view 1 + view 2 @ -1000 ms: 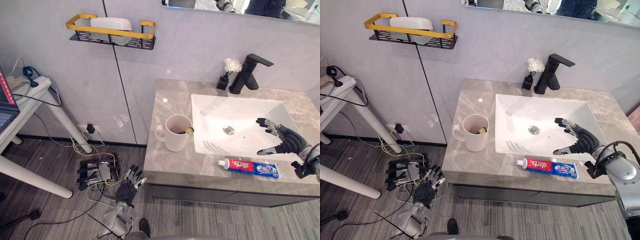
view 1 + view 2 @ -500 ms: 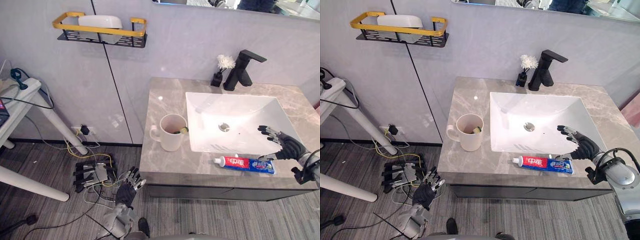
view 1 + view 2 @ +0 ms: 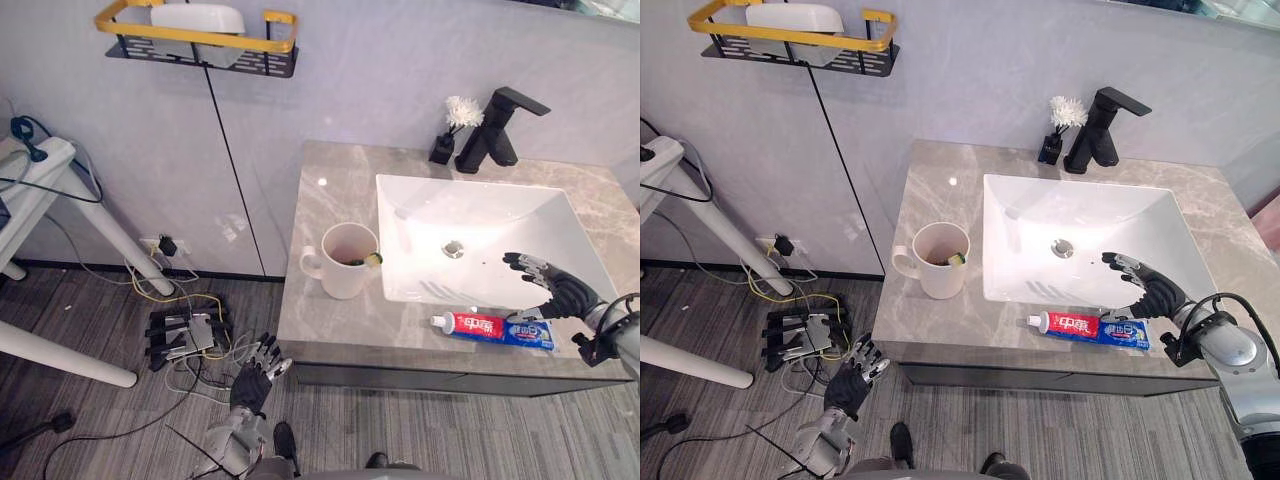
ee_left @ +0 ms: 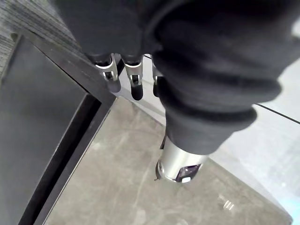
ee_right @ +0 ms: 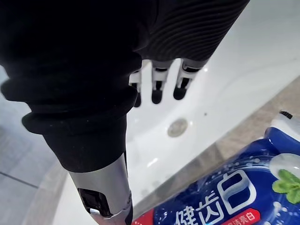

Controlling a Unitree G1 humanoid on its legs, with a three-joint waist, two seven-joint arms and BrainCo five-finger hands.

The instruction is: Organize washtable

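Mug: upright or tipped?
Upright: the mug stands on the counter left of the sink, mouth up, handle pointing left.

Print stands on the flat red, white and blue toothpaste tube (image 3: 1088,328), which lies on the grey marble-look countertop (image 3: 940,210). It bears large white characters on its blue end and a red band. They can be read with certainty.
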